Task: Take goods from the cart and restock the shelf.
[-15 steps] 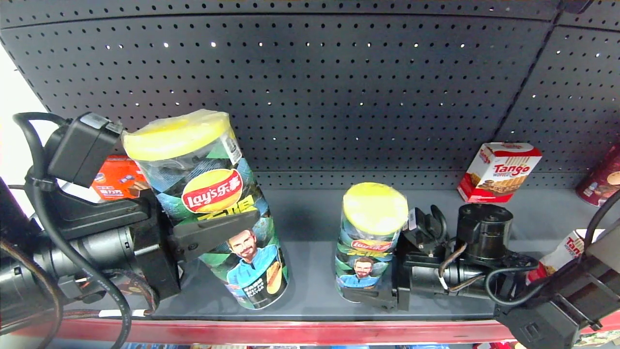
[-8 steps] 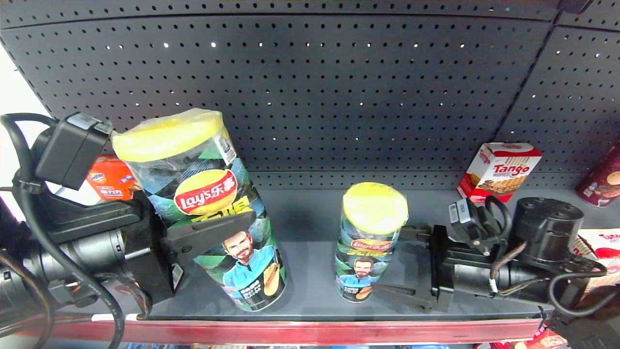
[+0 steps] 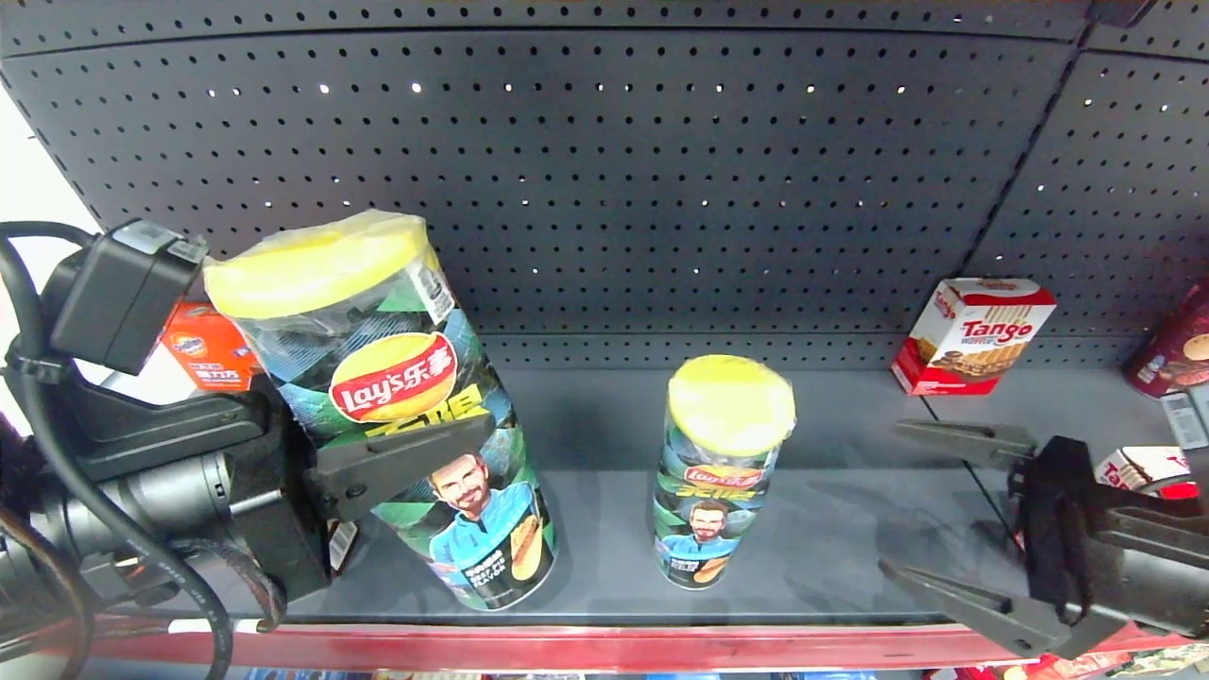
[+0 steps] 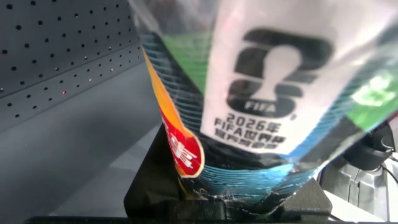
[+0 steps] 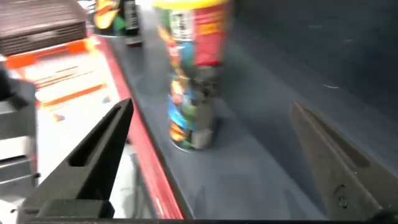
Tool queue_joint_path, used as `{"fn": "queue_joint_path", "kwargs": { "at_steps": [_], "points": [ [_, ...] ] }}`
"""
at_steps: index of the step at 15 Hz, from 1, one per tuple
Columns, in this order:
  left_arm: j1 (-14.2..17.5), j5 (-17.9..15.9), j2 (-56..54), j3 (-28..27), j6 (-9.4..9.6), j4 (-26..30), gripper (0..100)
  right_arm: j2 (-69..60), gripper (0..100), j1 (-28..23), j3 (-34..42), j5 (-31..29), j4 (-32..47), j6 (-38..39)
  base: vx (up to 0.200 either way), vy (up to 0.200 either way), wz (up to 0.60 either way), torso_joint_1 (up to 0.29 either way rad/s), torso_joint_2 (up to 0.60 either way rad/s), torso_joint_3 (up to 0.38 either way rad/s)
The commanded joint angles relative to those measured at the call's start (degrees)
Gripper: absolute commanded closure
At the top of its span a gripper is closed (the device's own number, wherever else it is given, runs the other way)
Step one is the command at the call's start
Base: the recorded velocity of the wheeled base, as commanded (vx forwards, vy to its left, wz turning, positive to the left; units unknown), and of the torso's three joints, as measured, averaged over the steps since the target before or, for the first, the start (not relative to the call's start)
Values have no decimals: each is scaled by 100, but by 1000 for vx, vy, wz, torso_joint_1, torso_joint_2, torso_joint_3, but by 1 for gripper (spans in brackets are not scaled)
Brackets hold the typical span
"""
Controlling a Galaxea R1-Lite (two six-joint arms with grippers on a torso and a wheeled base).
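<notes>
Orange box (image 3: 200, 351) partly hidden, red can (image 3: 1178, 346) cut off, chip can (image 5: 189, 81) blurred

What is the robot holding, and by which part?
The left end effector grips the large chip can around its middle. The right end effector is open and holds nothing.

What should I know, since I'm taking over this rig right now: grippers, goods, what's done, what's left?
Left gripper: shut on the large chip can, held tilted at the left front of the shelf.
Right gripper: open, to the right of the small chip can, not touching it.
Done: small chip can stands upright mid-shelf.
Left: stand the large chip can down, release it, go on restocking.
</notes>
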Motion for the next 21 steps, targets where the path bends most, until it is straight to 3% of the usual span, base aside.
{"fn": "queue_joint_path", "kwargs": {
  "at_steps": [1, 6, 8, 11, 12, 14, 16, 21],
  "points": [
    [7, 19, -59, 52, -10, -2, 100, -1265, 0, -739, 364, 18, 461, 78, 0, 0, 0, 0, 0, 0],
    [7, 81, -454, 307, 16, 24, 100, -3041, 0, -1170, 1559, -131, 839, 904, 0, 0, 0, 0, 0, 0],
    [-2, 81, -498, 298, 8, 50, 100, -4069, 0, -1627, 1542, -623, 2035, 921, 0, 0, 0, 0, 0, 0],
    [-81, 72, -498, 255, 43, 42, 100, -6425, 0, -2102, 1506, -1546, 4856, 1167, 0, 0, 0, 0, 0, 0],
    [-72, 81, -498, 255, 52, 50, 100, -6996, 0, -2137, 1489, -1766, 5392, 1247, 0, 0, 0, 0, 0, 0],
    [-54, 81, -533, 334, 52, 59, 100, -7049, 0, -2137, 1533, -3260, 5506, 1229, 0, 0, 0, 0, 0, 0],
    [-72, 81, -586, 342, 52, 59, 100, -7049, 0, -2146, 1550, -4781, 6174, 1378, 0, 0, 0, 0, 0, 0],
    [-116, 72, -577, 325, 52, 59, 100, -7040, 0, -2137, 1559, -4649, 6174, 1290, 0, 0, 0, 0, 0, 0]
  ]
}}
